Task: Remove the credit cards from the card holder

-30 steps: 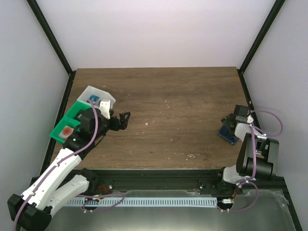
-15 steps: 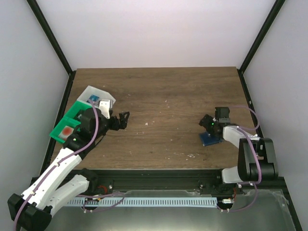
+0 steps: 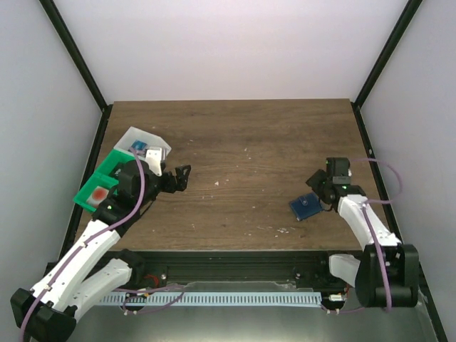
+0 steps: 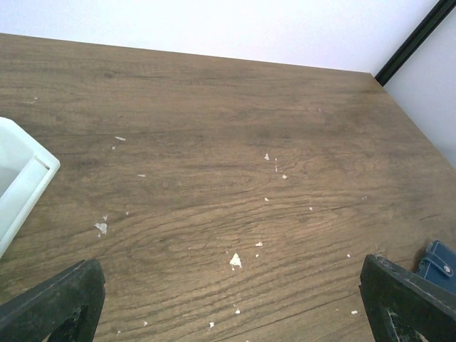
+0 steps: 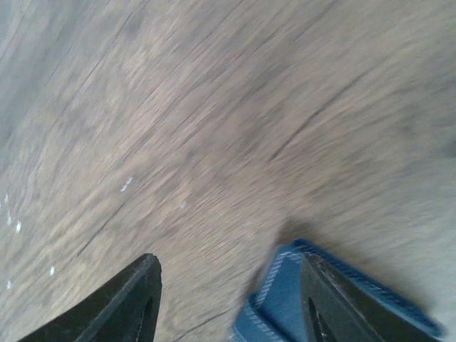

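Observation:
The card holder [image 3: 305, 206] is a small blue wallet lying flat on the wood at the right front. My right gripper [image 3: 318, 191] hovers low just behind it, jaws apart. In the right wrist view the gripper [image 5: 228, 263] has bare wood in its gap, and the card holder [image 5: 281, 303] lies against and under the right finger [image 5: 342, 306], not clamped. My left gripper [image 3: 182, 177] stands open and empty over the wood; its wrist view shows the gripper [image 4: 231, 267] and a corner of the card holder [image 4: 438, 260]. One pale, square object with a round red top lies in the green bin [image 3: 110, 165].
A white bin [image 3: 153, 140] with a small blue-and-white item sits just behind the green bin at the table's left edge; its corner [image 4: 21, 185] shows in the left wrist view. Black frame posts stand at the table's back corners. Small white flecks dot the wood.
My right arm has swung in from the right edge and the card holder has shifted left with it. The right jaws have narrowed. The left arm has not moved.

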You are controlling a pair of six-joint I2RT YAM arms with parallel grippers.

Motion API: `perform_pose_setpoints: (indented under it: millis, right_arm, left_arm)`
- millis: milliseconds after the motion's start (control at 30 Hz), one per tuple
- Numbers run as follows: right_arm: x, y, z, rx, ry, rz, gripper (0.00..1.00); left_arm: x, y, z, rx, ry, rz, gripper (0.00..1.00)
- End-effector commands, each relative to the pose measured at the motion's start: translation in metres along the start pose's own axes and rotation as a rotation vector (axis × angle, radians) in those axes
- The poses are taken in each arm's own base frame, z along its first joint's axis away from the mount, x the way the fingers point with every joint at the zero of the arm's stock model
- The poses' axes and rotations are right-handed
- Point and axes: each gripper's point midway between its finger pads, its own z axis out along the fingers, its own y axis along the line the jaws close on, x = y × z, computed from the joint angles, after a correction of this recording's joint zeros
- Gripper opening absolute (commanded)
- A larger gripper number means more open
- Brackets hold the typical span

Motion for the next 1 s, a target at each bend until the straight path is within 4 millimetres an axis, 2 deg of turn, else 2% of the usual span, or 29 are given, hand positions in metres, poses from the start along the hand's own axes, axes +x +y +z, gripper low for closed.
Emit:
perform_pose_setpoints:
  millis: [0,67,233,533,667,967]
  right_arm:
    - [-0.008,-0.049,-0.009,0.098,-0.049,0.091,0.51]
    - [-0.004,-0.056,-0.008,0.095,-0.047,0.090,0.48]
    - [0.016,-0.056,0.002,0.048,0.024,0.082,0.42]
    - [0.049,-0.052,0.013,-0.054,0.123,0.082,0.43]
    - [0.057,-0.030,0.014,-0.153,0.153,0.023,0.43]
    - [0.086,0.045,0.022,-0.308,0.257,-0.103,0.43]
  left_arm:
    - [0.002,-0.002,0.000,0.012,0.003,0.018,0.99]
    - [0.003,-0.003,0.000,0.017,0.005,0.021,0.99]
    - [0.003,-0.003,0.000,0.019,0.008,0.021,0.99]
    - [0.015,-0.003,0.009,0.025,0.069,0.017,0.93]
    - [0.030,-0.018,0.017,0.106,0.159,0.018,0.84]
    - [0.079,-0.043,0.034,0.259,0.349,-0.121,0.65]
